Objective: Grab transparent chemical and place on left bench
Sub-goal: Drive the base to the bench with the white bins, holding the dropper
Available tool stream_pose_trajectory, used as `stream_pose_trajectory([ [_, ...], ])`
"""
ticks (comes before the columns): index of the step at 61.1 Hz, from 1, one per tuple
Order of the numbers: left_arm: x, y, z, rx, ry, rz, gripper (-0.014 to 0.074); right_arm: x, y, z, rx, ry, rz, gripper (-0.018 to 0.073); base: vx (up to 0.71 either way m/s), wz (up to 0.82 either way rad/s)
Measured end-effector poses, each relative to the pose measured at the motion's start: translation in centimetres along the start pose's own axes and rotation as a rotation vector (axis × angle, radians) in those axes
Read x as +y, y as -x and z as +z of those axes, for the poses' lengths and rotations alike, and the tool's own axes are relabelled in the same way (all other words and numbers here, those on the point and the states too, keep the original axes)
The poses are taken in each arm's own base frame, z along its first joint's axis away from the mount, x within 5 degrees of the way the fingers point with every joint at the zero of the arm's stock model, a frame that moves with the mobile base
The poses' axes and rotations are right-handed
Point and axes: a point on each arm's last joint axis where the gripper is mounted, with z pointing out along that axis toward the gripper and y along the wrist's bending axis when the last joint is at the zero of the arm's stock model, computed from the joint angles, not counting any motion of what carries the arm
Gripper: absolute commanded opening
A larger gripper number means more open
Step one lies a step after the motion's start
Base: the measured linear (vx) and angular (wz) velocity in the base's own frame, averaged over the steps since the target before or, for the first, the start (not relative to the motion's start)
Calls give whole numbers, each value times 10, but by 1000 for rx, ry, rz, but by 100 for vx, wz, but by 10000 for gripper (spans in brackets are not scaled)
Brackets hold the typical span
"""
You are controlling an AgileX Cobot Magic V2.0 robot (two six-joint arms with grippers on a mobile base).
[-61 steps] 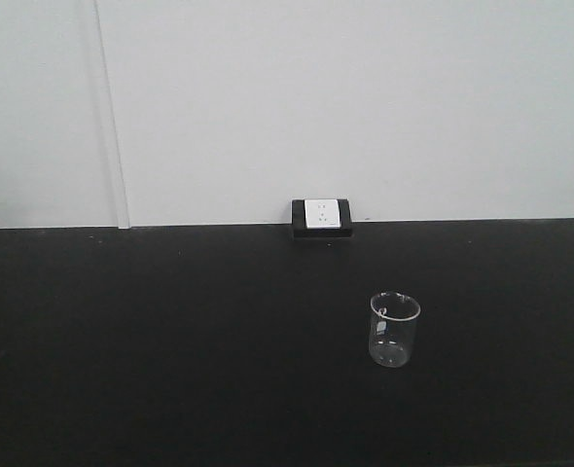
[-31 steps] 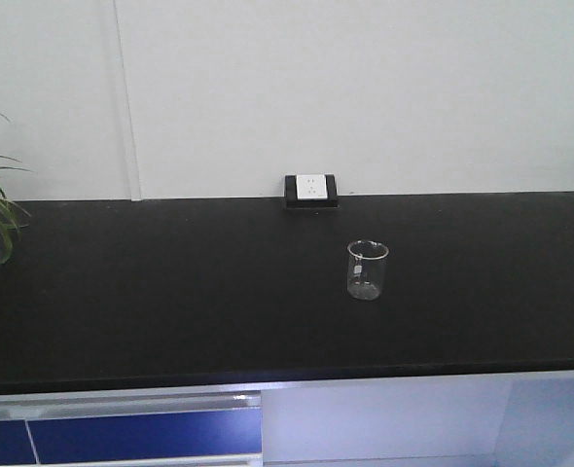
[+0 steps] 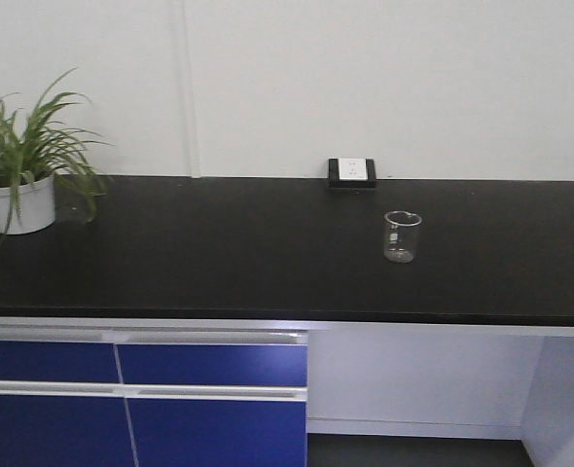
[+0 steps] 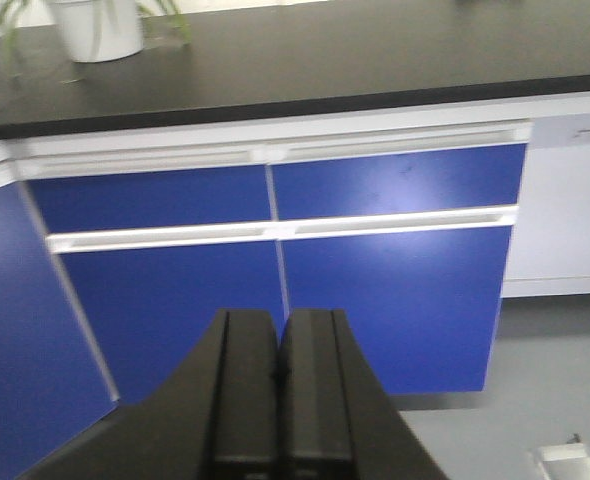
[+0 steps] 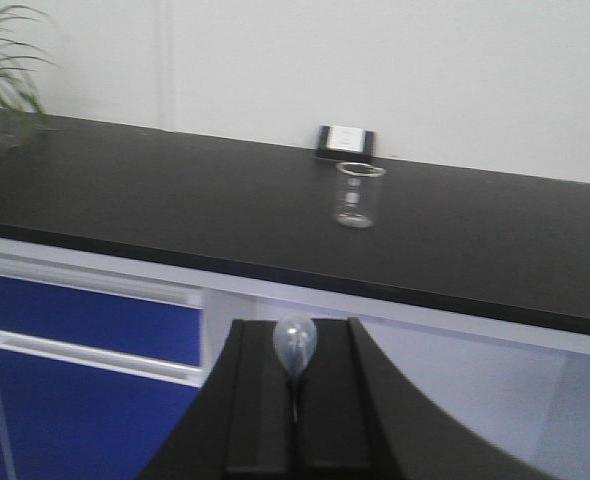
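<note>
A long black counter (image 3: 219, 253) ran along a white wall (image 3: 384, 78), with blue drawers (image 3: 209, 365) under its left part. At the counter's left end stood a white pot (image 3: 19, 202) holding a green, long-leaved plant (image 3: 24, 136). Right of centre, a clear glass beaker (image 3: 402, 237) stood upright and looked empty; its faint printed marks were too small to read. Behind it, against the wall, sat a wall socket (image 3: 351, 172) with no legible writing. The right gripper (image 5: 295, 330) was clenched on the transparent chemical (image 5: 295, 345), whose rounded bulb poked up between the jaws, in front of the counter's edge. The left gripper (image 4: 278, 320) was closed with its jaws pressed together, nothing visible between them, facing the drawers.
</note>
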Motion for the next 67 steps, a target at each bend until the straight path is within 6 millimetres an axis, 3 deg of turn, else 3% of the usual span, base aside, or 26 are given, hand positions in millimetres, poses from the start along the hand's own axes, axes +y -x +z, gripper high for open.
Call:
stream_pose_trajectory([
  [36,0,0,0,0,0,0,-4,0,0,0,-1,0,0,-4,-18,78],
  [67,0,0,0,0,0,0,-4,0,0,0,-1,0,0,-4,2,78],
])
